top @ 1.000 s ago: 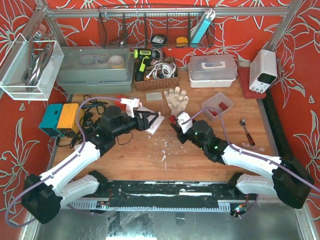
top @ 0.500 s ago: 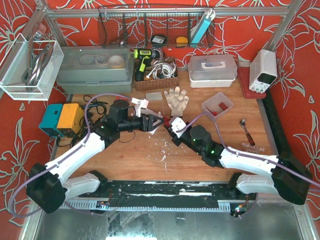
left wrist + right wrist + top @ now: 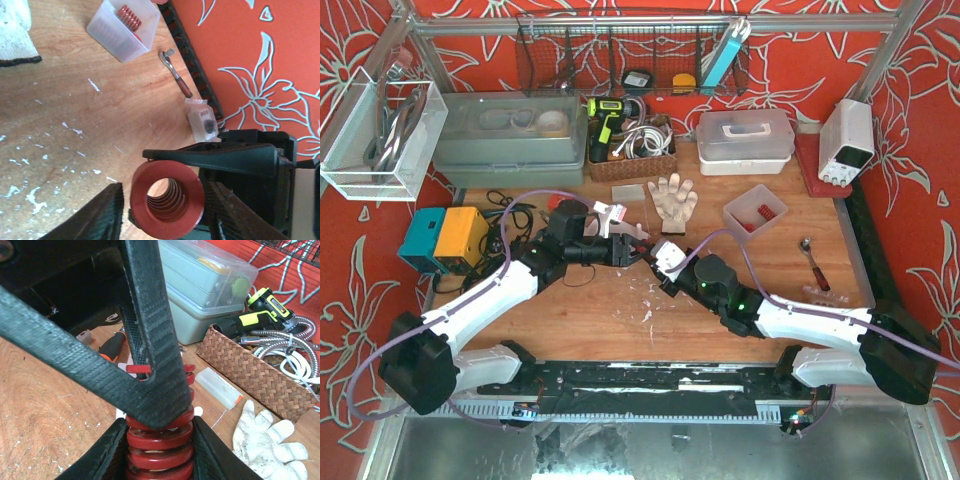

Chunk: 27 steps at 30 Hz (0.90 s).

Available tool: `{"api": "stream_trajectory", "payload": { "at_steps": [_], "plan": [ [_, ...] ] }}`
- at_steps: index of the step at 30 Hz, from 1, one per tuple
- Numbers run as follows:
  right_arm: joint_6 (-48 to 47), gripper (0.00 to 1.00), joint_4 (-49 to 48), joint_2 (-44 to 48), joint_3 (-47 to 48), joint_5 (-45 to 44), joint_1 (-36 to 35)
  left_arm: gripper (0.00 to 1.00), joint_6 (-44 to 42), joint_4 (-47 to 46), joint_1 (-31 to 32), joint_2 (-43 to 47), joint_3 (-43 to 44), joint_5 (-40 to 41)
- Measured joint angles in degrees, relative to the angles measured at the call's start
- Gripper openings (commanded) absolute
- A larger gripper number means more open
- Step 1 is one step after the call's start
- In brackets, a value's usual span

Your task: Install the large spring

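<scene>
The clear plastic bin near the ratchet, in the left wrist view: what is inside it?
Red springs lie inside the clear bin. Its frosted wall blurs their lower part, so their number, and anything lying beneath them, cannot be told.

Red walls (image 3: 920, 90) printed with white flower outlines close in a wooden surface (image 3: 610, 310) flecked with white scuffs. A metal frame (image 3: 620, 25) runs across the top, a wire basket (image 3: 620, 65) hanging from it. A clear bin (image 3: 380, 140) hangs at the left. The light is even and soft.
</scene>
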<state>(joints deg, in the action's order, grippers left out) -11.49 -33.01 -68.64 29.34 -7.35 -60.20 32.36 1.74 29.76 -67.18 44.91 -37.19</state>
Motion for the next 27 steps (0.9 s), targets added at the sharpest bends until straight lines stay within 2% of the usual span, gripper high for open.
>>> {"api": "stream_trajectory", "payload": {
  "at_steps": [3, 11, 15, 27],
  "plan": [
    [-0.2, 0.0, 0.0, -0.02, 0.0, -0.57, 0.0, 0.4, 0.55, -0.61, 0.13, 0.0, -0.02, -0.87],
    [-0.83, 0.0, -0.26, -0.57, 0.0, -1.18, -0.22, 0.33, 1.07, -1.01, 0.15, 0.0, -0.57, -0.24],
    [-1.11, 0.0, -0.42, -0.76, 0.0, -1.18, -0.24, 0.46, 1.4, -1.07, 0.15, 0.0, -0.7, 0.02],
    [-1.33, 0.0, -0.68, -1.07, 0.0, -1.16, -0.24, 0.48, 2.23, -2.19, 0.26, -0.37, -0.7, -0.11]
  ]
}}
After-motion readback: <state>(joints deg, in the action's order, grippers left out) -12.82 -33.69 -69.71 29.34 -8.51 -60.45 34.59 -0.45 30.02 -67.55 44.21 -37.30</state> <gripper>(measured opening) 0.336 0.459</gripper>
